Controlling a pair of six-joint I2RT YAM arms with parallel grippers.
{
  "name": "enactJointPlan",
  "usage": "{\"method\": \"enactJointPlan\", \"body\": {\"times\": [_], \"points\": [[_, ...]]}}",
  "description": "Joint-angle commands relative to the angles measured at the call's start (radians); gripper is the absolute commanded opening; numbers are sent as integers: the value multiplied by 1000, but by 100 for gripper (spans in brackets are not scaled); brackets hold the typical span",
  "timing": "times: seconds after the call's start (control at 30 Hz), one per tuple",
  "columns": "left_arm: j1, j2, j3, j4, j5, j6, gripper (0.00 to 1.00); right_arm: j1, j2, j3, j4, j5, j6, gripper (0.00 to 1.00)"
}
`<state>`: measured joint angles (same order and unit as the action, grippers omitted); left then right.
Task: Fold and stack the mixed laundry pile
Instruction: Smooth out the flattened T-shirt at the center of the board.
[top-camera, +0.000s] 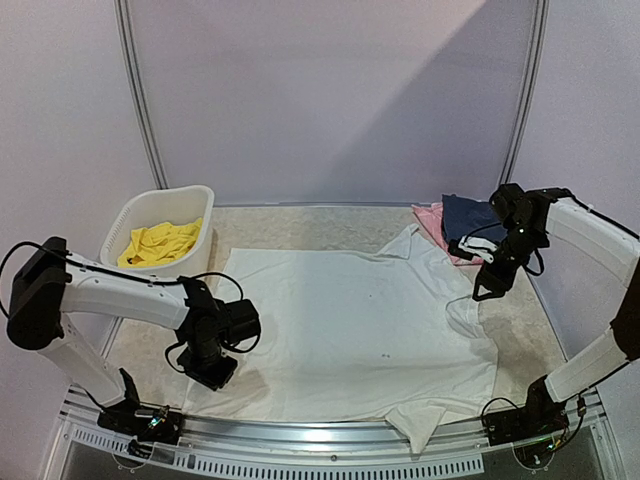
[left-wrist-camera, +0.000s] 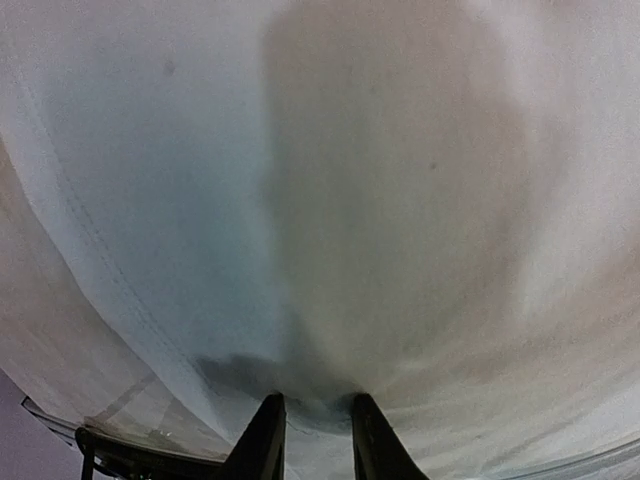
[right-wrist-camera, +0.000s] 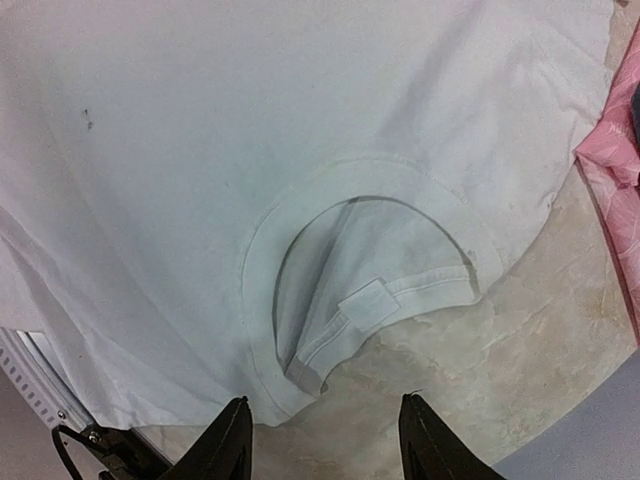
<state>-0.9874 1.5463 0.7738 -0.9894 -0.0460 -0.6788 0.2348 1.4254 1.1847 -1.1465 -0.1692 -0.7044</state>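
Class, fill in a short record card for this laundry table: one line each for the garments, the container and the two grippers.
Shirt: white T-shirt spread flat on the table, neck toward the right arm
Container: white basket at far left, yellow garment inside
Other cloth: pink cloth and navy cloth at far right
Left arm: left gripper low at the shirt's hem, fingers close together, grip unclear
Right arm: right gripper open above the collar, holding nothing

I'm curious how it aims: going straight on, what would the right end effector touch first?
The right end effector would likely meet the white T-shirt's collar first, though bare table lies just beside it.
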Motion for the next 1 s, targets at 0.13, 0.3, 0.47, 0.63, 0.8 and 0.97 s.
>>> {"method": "enactJointPlan", "body": {"times": [0.13,0.3,0.47,0.63,0.8,0.97], "points": [[-55,15,-47,-73,2,-137,24,-2,184,200,86,-20,7,50],[-47,26,313,-300,-153,-37,36,-10,398,469,137,33,-20,49],[-5,146,633,-379,-260,90,42,-15,676,776,164,38,-6,47],[42,188,741,-226,-238,185,43,-16,911,1016,198,59,29,45],[58,256,878,37,-183,233,45,-11,1024,1072,249,7,81,43],[66,427,1090,55,-137,283,45,-1,1071,1097,175,-58,139,41]]}}
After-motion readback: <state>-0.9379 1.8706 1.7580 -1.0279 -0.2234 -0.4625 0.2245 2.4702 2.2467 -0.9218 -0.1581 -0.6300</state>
